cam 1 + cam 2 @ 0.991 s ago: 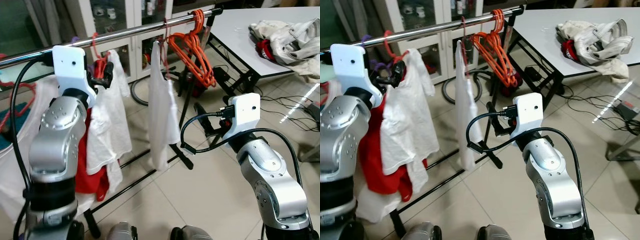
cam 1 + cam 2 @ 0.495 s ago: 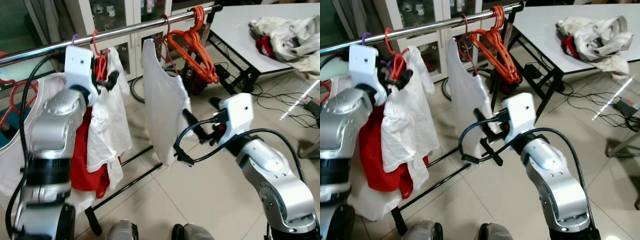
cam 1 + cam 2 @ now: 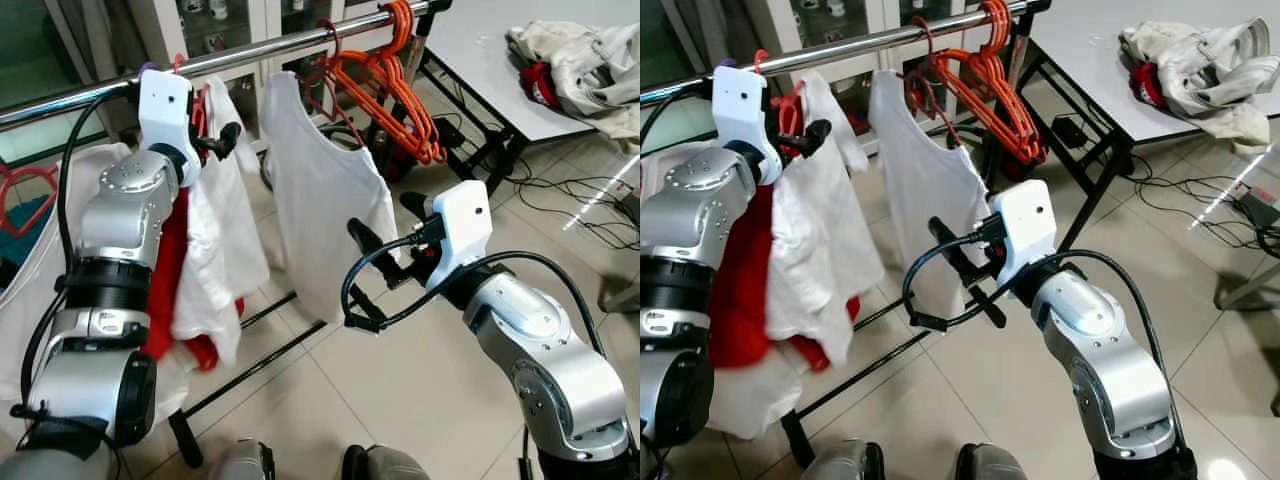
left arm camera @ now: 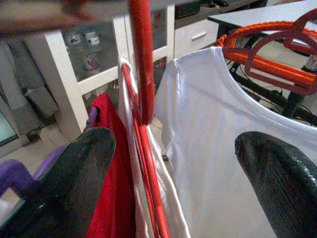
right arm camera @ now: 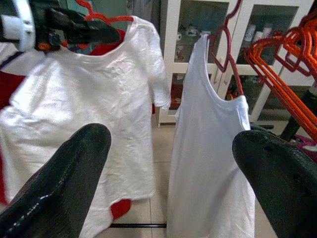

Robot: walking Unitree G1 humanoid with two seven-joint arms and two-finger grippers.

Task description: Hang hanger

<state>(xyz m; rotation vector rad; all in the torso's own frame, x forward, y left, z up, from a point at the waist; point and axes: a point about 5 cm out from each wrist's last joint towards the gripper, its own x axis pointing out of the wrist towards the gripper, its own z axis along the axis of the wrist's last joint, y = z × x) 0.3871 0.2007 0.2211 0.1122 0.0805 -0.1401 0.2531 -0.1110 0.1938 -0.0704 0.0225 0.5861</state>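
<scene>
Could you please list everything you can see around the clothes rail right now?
Rail: one, silver, running across the scene at the top.
White shirts: three; one hanging mid-rail on a dark red hanger, one further left on a red hanger, one at the far left behind the left arm.
Red garment: one, behind the shirt on the red hanger.
Orange hangers: a bunch, bare, at the rail's right end.
Table: one, white, on the right.
Clothes pile: one, pale with some red, on the table.
Cabinet: white, glass doors, behind the rail.
Cables: several, black, on the tiled floor.
Left gripper: open, at the red hanger's hook.
Right gripper: open, beside the mid-rail shirt.
</scene>
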